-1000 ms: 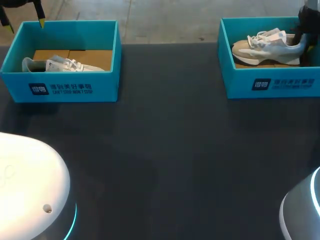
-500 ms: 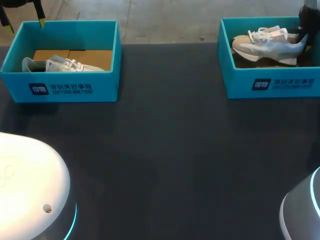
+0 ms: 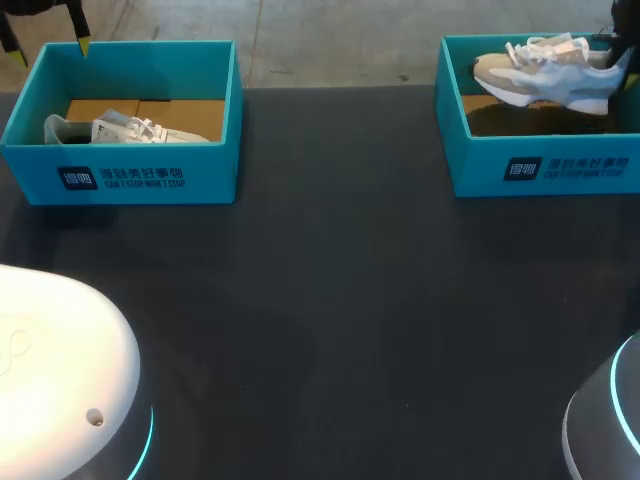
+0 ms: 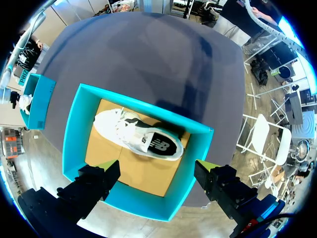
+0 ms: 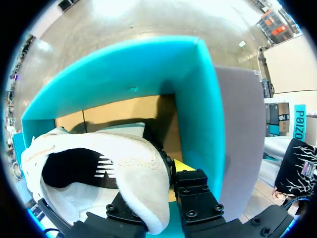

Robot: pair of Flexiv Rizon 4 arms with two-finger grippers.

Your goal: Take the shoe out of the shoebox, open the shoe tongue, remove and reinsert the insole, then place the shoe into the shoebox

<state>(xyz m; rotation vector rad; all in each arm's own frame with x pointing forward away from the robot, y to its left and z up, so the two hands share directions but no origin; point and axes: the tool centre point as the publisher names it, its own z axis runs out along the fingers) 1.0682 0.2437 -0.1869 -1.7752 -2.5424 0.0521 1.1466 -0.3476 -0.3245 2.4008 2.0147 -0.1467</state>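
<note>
The right teal shoebox stands at the table's far right. A beige and white sneaker hangs above its cardboard floor, level with the rim. My right gripper is shut on its heel. In the right wrist view the heel collar sits pinched between the fingers of that gripper, with the box wall ahead. My left gripper hovers open above the back of the left shoebox, which holds a white sneaker. Below my left gripper, that sneaker sits upright.
The dark table stretches between the two boxes. The robot's white base covers show at the near corners. In the left wrist view the other shoebox is visible across the table.
My right gripper has closed on the sneaker's heel and lifted it from the box floor up to rim height. The left arm has not moved.
</note>
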